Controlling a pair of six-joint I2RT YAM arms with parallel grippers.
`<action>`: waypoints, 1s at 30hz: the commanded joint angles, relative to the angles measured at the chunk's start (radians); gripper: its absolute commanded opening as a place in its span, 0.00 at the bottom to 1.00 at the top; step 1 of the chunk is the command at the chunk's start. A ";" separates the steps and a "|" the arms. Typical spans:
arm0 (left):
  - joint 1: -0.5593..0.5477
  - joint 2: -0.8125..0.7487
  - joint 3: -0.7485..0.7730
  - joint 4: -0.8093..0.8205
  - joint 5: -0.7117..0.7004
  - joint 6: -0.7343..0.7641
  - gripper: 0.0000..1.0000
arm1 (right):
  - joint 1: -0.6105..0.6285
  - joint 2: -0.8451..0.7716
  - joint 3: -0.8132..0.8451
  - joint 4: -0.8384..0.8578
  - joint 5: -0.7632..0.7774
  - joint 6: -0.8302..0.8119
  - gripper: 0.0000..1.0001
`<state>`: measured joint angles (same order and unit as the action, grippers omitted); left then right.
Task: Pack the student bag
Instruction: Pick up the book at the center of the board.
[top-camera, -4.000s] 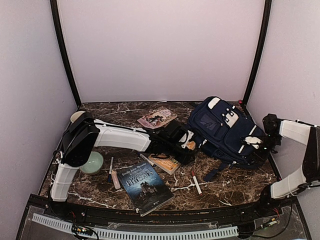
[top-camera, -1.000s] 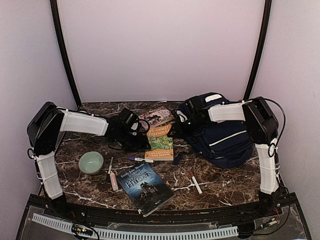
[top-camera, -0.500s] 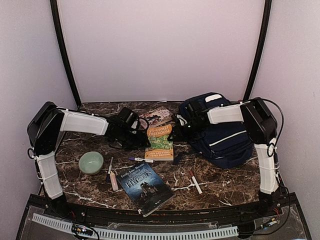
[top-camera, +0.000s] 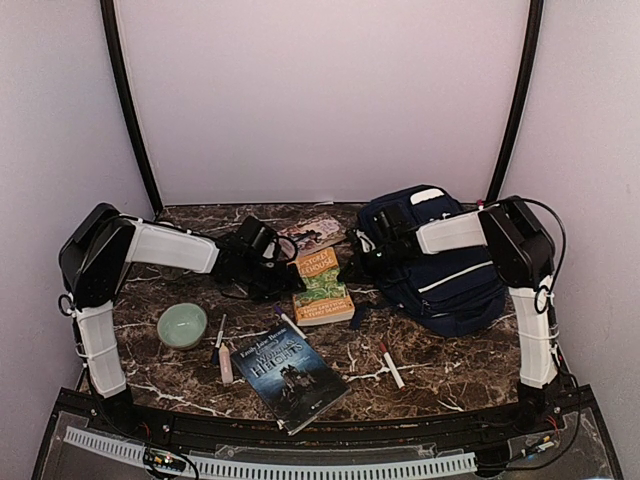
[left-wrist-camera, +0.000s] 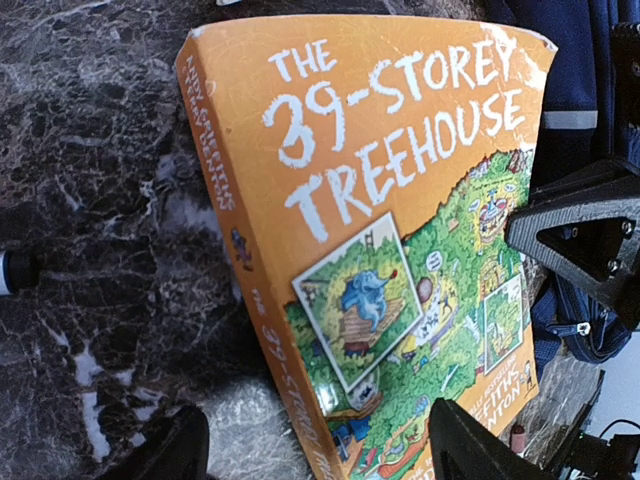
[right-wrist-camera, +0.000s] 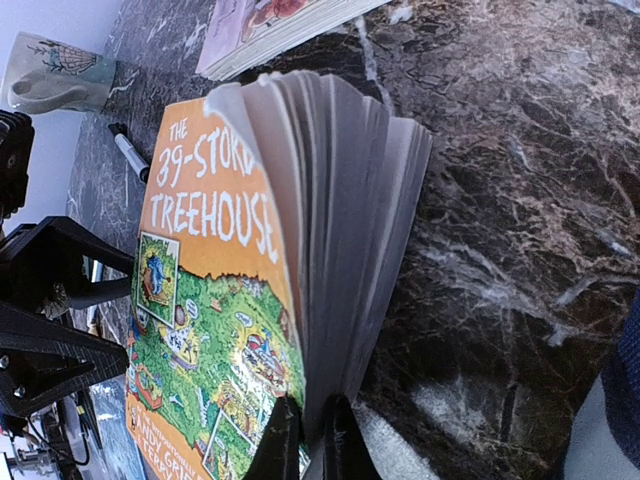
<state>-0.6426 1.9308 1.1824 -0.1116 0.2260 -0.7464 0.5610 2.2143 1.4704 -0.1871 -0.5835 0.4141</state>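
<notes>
The student bag (top-camera: 440, 265), navy with white stripes, lies at the right of the table; its blue fabric also shows in the left wrist view (left-wrist-camera: 590, 60). An orange and green book, "The 39-Storey Treehouse" (top-camera: 322, 285) (left-wrist-camera: 390, 230) (right-wrist-camera: 215, 300), lies between the arms. My right gripper (top-camera: 350, 270) (right-wrist-camera: 308, 440) is shut on the book's page edge, which is raised with the pages fanned. At the book's spine side my left gripper (top-camera: 285, 262) (left-wrist-camera: 320, 455) is open. One of its fingers (left-wrist-camera: 170, 450) hangs over the table and the other over the cover.
A dark "Wuthering Heights" book (top-camera: 290, 372) lies at the front. A green bowl (top-camera: 182, 325), a pen (top-camera: 219, 335) and a pink stick (top-camera: 228, 365) lie at the left. Markers (top-camera: 391, 364) (top-camera: 291, 322) lie near the books. Another book (top-camera: 315, 232) lies at the back.
The right gripper has closed on the treehouse book's page edge and raised it. The left gripper has opened slightly wider. The marker in front of the book has turned.
</notes>
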 joint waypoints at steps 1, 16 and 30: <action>0.011 0.025 -0.025 0.042 0.030 -0.079 0.79 | 0.016 0.152 -0.100 -0.151 0.153 0.013 0.00; 0.016 0.113 -0.095 0.318 0.195 -0.350 0.75 | 0.016 0.228 -0.096 -0.138 0.125 0.022 0.00; 0.014 -0.006 -0.149 0.438 0.163 -0.379 0.20 | 0.015 0.147 -0.084 -0.111 0.061 0.007 0.00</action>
<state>-0.6071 1.9808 1.0389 0.3107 0.3771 -1.1469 0.5514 2.2539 1.4666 -0.0822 -0.6563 0.4503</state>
